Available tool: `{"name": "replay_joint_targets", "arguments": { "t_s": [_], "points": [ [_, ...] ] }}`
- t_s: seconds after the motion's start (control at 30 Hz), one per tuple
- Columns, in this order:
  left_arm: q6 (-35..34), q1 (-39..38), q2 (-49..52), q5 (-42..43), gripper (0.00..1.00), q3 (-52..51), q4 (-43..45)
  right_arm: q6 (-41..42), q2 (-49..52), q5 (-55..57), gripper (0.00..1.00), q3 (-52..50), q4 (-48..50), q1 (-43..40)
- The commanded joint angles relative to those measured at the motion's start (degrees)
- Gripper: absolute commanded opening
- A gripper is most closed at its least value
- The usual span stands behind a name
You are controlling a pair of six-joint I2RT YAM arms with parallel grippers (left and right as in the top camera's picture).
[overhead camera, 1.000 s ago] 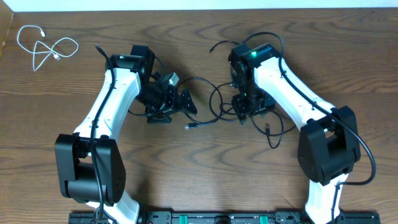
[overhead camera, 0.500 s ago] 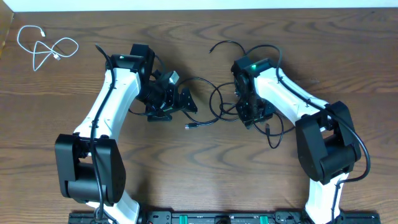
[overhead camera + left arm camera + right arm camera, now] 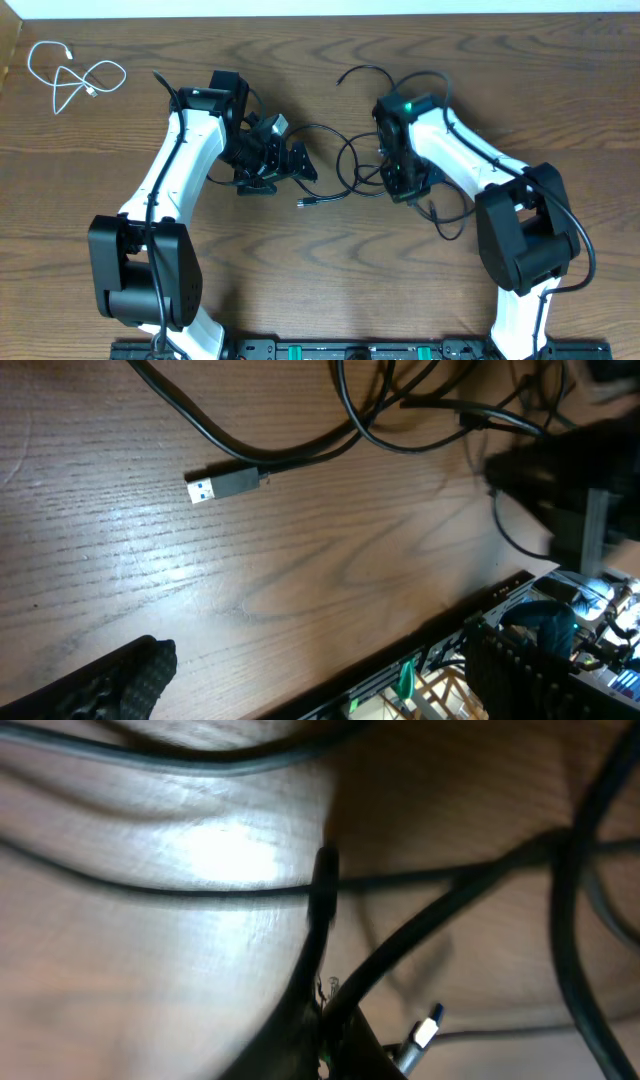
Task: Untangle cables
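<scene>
lying in a loose tangle at the middle of the wooden table [image 3: 330,290], the two black cables [image 3: 347,165] loop between both arms, and one usb plug [image 3: 226,484] rests free on the wood. the white cable [image 3: 75,78] is coiled alone at the far left corner, well apart. the left gripper [image 3: 280,170] has its jaws spread wide, holding nothing. the right gripper [image 3: 402,188] is pressed together among the black loops; i cannot tell if a cable is pinched inside.
</scene>
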Motion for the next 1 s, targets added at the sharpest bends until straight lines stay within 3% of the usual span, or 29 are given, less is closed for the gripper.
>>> {"name": "replay_joint_targets", "arguments": {
  "t_s": [0.0, 0.2, 0.43, 0.7, 0.87, 0.97],
  "points": [
    [-0.26, -0.15, -0.37, 0.72, 0.98, -0.11, -0.13, 0.2, -3.85, 1.79, 0.01, 10.29, -5.88, -0.24],
    [-0.26, -0.15, -0.37, 0.72, 0.98, -0.11, -0.2, 0.2, -10.71, 4.83, 0.01, 31.36, -17.92, -0.24],
    [-0.26, -0.15, -0.37, 0.72, 0.98, -0.11, -0.61, 0.22, -20.9, 6.21, 0.01, 48.54, -17.64, -0.24],
    [-0.31, -0.15, -0.37, 0.74, 0.98, -0.11, -0.61, 1.99, -31.32, 8.74, 0.01, 50.73, -13.07, -0.24],
    [-0.72, -0.15, -0.37, 0.74, 0.98, -0.11, -0.59, 10.03, -32.74, 21.49, 0.01, 50.71, -14.97, -0.24],
    [-0.98, -0.15, -0.37, 0.74, 0.98, -0.11, -0.59, 10.32, -32.02, 20.52, 0.01, 50.69, -16.13, -0.24]
  ]
}}
